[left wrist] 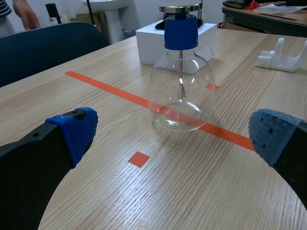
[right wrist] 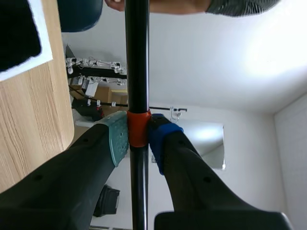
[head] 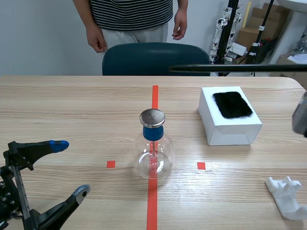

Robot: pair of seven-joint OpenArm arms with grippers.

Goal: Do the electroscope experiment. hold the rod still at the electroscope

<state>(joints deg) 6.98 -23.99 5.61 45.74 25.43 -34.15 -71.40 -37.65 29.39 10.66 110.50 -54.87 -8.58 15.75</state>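
The electroscope (head: 153, 152) is a clear glass flask with a blue stopper and a round metal cap, standing on the red centre line; it also shows in the left wrist view as the electroscope (left wrist: 181, 76), ahead of my open left gripper (left wrist: 172, 134). In the scene view the left gripper (head: 69, 170) sits low at the near left. A long black rod (head: 235, 68) hangs level above the far right of the table, its tip well above and behind the flask. My right gripper (right wrist: 138, 136) is shut on the rod (right wrist: 137, 57) at its orange band.
A white box (head: 229, 125) topped with a black fur pad (head: 232, 104) stands right of the flask. A white plastic stand (head: 287, 194) lies at the near right. A person stands behind a dark blue chair (head: 153, 58) across the table.
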